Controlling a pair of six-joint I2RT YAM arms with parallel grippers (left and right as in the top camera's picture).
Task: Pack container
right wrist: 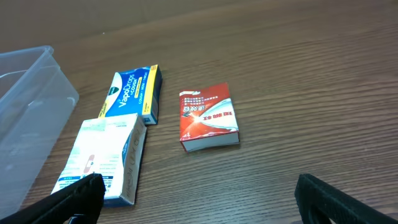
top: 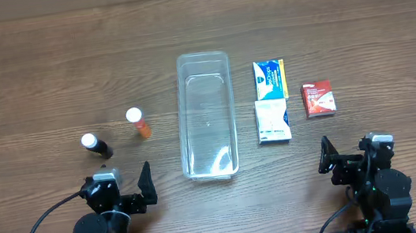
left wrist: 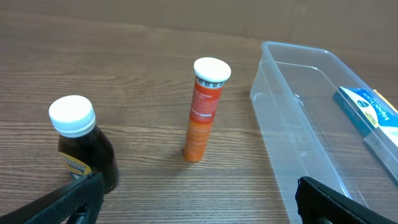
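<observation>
Both left hand (left wrist: 199, 183) and right hand (right wrist: 199, 182) sit open.

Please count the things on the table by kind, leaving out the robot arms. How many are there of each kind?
Containers: 1 (clear container)
Bottles or tubes: 2 (dark bottle, orange tube)
Boxes: 3 (blue-yellow box, white box, red box)
Total: 6

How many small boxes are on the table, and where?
3, all right of the container: the blue box, the white box just below it in the overhead view, and the red box farther right. None appears hidden.
</observation>
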